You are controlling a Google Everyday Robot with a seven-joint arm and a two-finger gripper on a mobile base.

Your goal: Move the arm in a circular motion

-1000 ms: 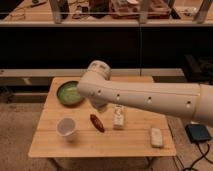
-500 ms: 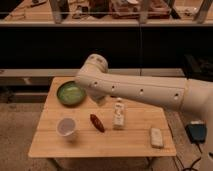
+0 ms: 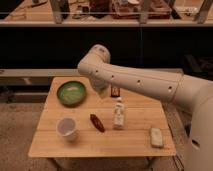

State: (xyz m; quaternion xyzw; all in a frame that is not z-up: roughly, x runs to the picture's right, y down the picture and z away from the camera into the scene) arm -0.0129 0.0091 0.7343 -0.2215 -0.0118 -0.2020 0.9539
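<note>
The large cream-white arm (image 3: pixel 145 82) with dark dots along its side reaches in from the right edge over the wooden table (image 3: pixel 135 145). Its rounded elbow (image 3: pixel 96 56) is above the table's back edge, right of the green bowl (image 3: pixel 71 93). A short segment hangs down from the elbow. The gripper (image 3: pixel 104 90) is at the lower end of that segment, above the table's back middle, mostly hidden behind the arm. It holds nothing that I can see.
On the table stand a pale cup (image 3: pixel 66 128), a dark red-brown oblong object (image 3: pixel 97 122), a small white bottle (image 3: pixel 119 114), a white rectangular block (image 3: pixel 156 137) and a small dark packet (image 3: pixel 115 91). Dark shelving (image 3: pixel 60 45) is behind the table.
The arm has moved level: its elbow has shifted toward the back of the table, and the long segment now clears the white bottle.
</note>
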